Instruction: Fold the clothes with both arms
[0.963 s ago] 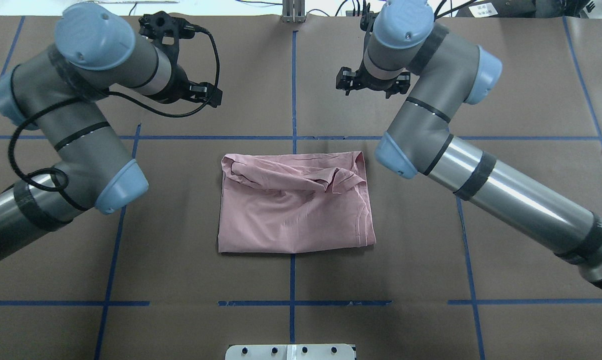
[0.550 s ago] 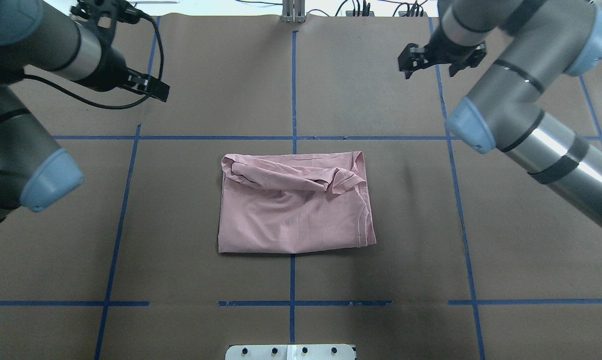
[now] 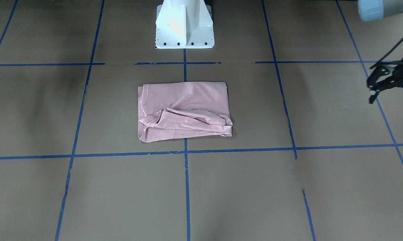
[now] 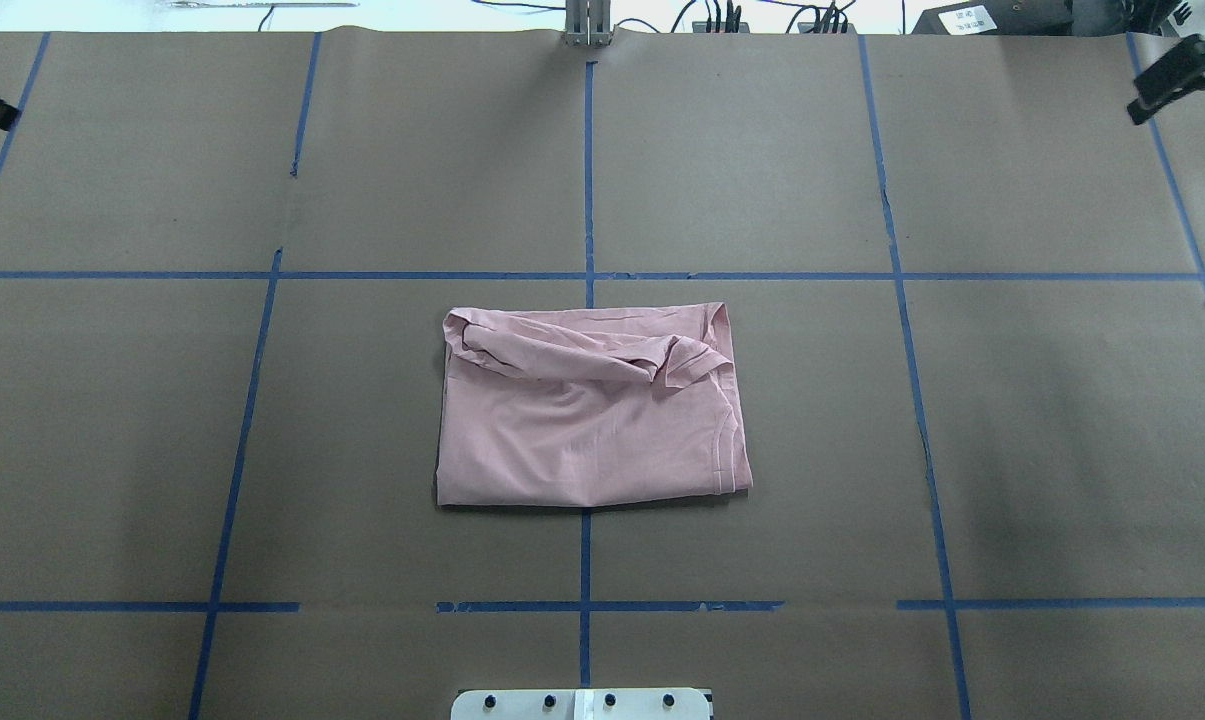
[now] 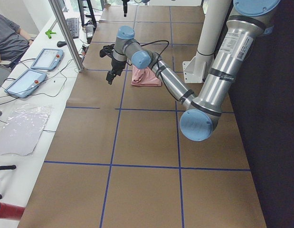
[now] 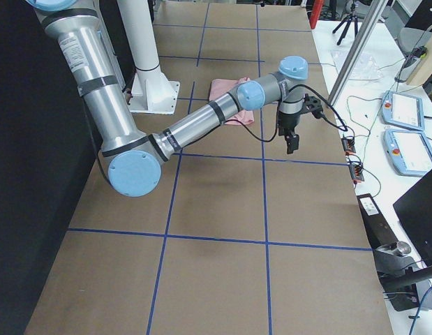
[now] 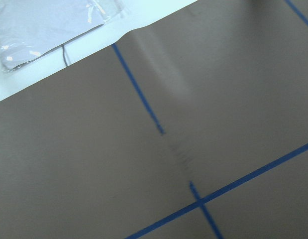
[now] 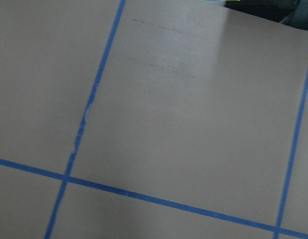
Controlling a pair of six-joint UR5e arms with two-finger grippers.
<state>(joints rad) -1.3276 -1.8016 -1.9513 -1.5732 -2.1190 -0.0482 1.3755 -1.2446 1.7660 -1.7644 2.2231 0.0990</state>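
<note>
- The pink T-shirt (image 4: 587, 430) lies folded into a rectangle on the worktop (image 4: 1062, 420), straight in front of the white pedestal base (image 4: 582, 703) and apart from it. Its rumpled edge is the one farthest from the base.
- The left end effector (image 3: 392, 98) hangs well to the base's left, fingers spread and empty.
- The right end effector (image 4: 1177, 75) hangs well to the base's right; it is open.
</note>
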